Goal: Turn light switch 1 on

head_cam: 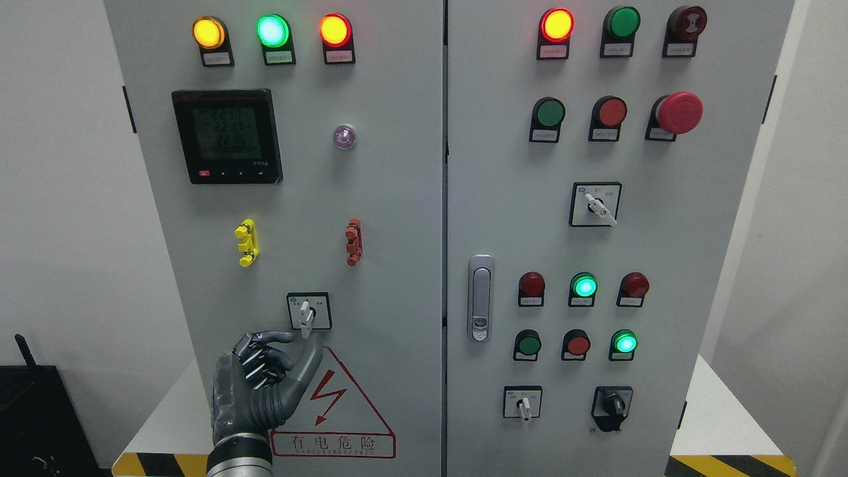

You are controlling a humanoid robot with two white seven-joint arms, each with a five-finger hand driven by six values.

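Observation:
The grey control cabinet (pixel 397 199) fills the view. On its left door a small rotary switch (pixel 308 311) with a white handle pointing straight down sits in a black-framed square. My left hand (pixel 301 339) comes up from the lower left, just below that switch. Its fingers are curled and the thumb is raised, its tip just under the handle's lower end. The hand holds nothing, and I cannot tell whether it touches the handle. My right hand is out of view.
On the left door are three lit lamps (pixel 272 30), a meter display (pixel 227 136) and a red warning triangle (pixel 334 411). The right door has a latch (pixel 480 298), push buttons, an emergency stop (pixel 679 112) and more rotary switches (pixel 523 403). A yellow-and-black striped edge shows at the lower corners.

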